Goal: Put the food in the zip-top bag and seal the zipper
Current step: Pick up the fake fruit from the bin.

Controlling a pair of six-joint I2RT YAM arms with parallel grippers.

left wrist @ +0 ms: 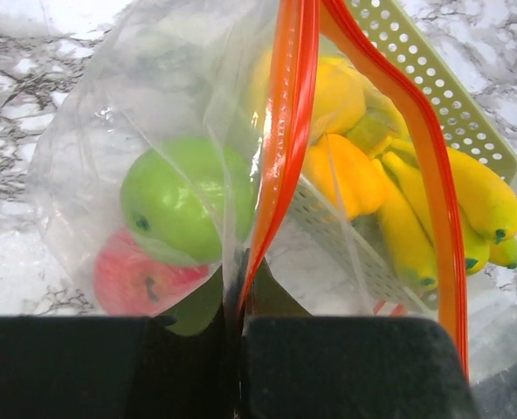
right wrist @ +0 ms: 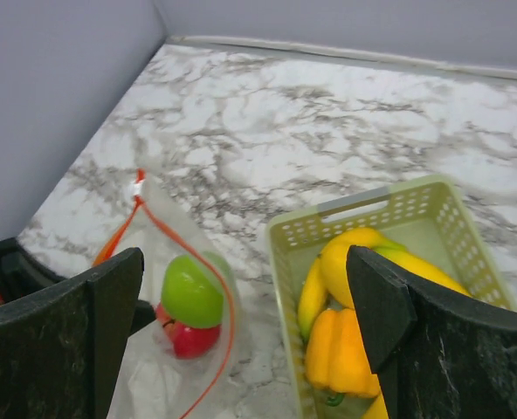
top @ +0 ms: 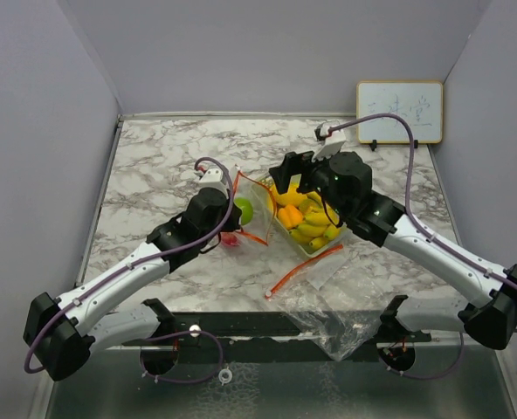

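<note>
**Bag mouth held by the left tool as the food waits in the tray**

The left tool (left wrist: pixel 239 349) is clenched on the edge of the zip-top bag (left wrist: pixel 93 175) at its zipper (left wrist: pixel 285 157), and a green fruit (left wrist: pixel 175 205) and a red fruit (left wrist: pixel 127 279) are seen inside. The right tool (right wrist: pixel 245 297) is spread wide, grasps nothing and is poised above the pale green tray (right wrist: pixel 389 205) on the marble bench (right wrist: pixel 328 113), where the food (right wrist: pixel 346 262), yellow and orange pieces, is heaped. It is judged that a glossy piece could be squeezed out of the closing tips, or that the slack mouth could be pushed shut by a loaded tool, so that pieces are dropped beside the bag.
</note>
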